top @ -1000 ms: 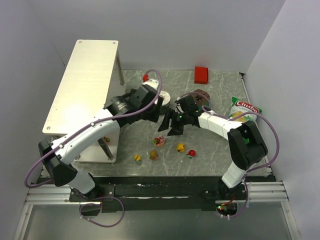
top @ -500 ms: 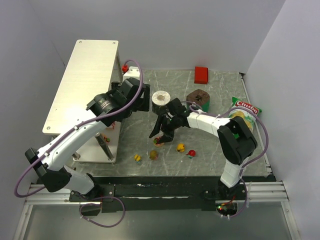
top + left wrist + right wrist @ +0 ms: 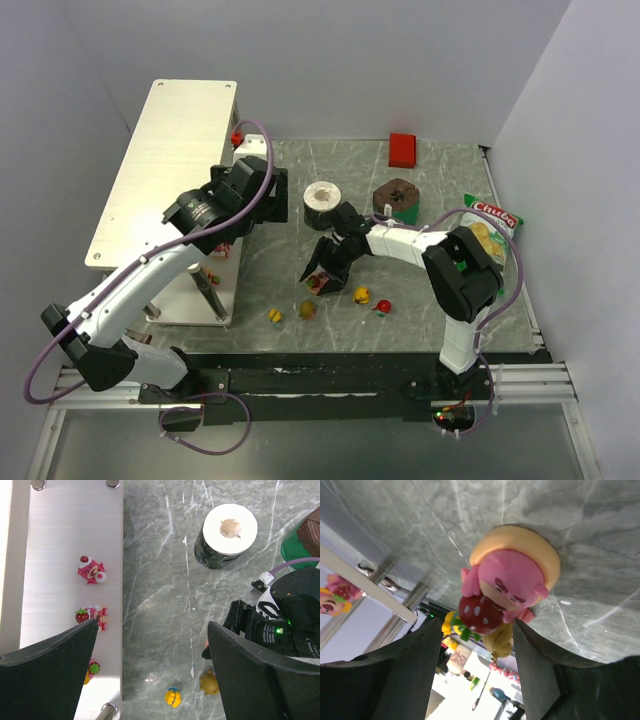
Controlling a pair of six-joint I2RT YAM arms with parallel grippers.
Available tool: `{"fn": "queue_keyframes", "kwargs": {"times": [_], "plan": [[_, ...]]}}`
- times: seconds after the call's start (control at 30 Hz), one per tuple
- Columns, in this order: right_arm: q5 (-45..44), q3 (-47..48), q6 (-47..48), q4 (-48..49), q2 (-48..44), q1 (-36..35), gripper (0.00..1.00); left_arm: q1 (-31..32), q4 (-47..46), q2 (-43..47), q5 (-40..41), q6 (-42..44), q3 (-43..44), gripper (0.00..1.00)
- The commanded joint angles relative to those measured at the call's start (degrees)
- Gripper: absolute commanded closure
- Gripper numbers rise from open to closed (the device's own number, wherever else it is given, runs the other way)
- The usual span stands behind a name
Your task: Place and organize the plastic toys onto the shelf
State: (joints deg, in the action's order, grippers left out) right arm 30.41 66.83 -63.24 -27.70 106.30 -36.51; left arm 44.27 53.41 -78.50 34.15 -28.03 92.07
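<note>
My right claw (image 3: pixel 477 627) is spread, one finger either side of the pink toy (image 3: pixel 506 585) on the counter (image 3: pixel 580 540). My left claw (image 3: pixel 152 630) is spread and empty, over the shelf (image 3: pixel 65 535) edge. Risk: closing off-centre on the rounded head may tip the toy or squirt it sideways. Since half a second ago, my right claw has dropped lower; my left has shifted toward the shelf.

The top external camera looked down from high above the near edge, covering the whole table (image 3: pixel 340 160). The left wrist camera faced straight down, sharing the shelf (image 3: pixel 170 150) at frame left. The right wrist camera sat very near 1 pink toy (image 3: pixel 507 587).
</note>
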Motion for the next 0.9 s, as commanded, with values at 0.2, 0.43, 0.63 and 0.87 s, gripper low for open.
{"fn": "queue_keyframes", "kwargs": {"times": [0.2, 0.43, 0.63, 0.87], "plan": [[-4.6, 5.0, -3.2, -1.2, 3.1, -0.4, 0.35, -1.3, -2.1, 2.8, -0.8, 2.2, -0.5, 0.04], [-4.4, 4.5, -3.4, -0.9, 3.7, -0.6, 0.43, -2.2, -2.9, 3.9, -1.8, 3.1, -1.8, 0.03], [-3.8, 6.3, -1.4, -1.3, 4.6, -1.0, 0.64, -3.0, -3.6, 4.1, -2.6, 4.0, -2.3, 0.04], [-4.3, 13.2, 12.4, -7.4, 6.5, -1.4, 0.89, -3.8, -4.1, 4.8, -3.3, 5.0, -2.8, 0.04]]}}
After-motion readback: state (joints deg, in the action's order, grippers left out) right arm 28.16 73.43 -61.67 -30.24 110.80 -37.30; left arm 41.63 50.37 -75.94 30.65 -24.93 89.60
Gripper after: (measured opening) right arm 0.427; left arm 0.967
